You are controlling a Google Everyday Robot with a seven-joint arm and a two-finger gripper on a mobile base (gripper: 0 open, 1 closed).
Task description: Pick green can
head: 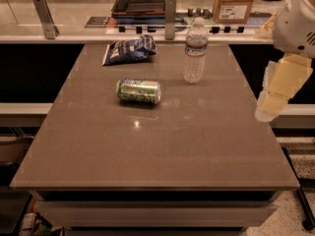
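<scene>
The green can (139,91) lies on its side on the brown table (157,146), left of centre in the far half. It is green with pale markings and silver ends. My gripper (269,108) hangs at the right edge of the view, over the table's right edge. It is well to the right of the can, apart from it and holding nothing that I can see. The white arm (295,18) rises above the gripper.
A clear water bottle (195,50) stands upright right of and behind the can. A blue snack bag (129,49) lies at the far left. Behind the table runs a counter with a cardboard box (234,3), a tray (142,1) and metal posts (170,16).
</scene>
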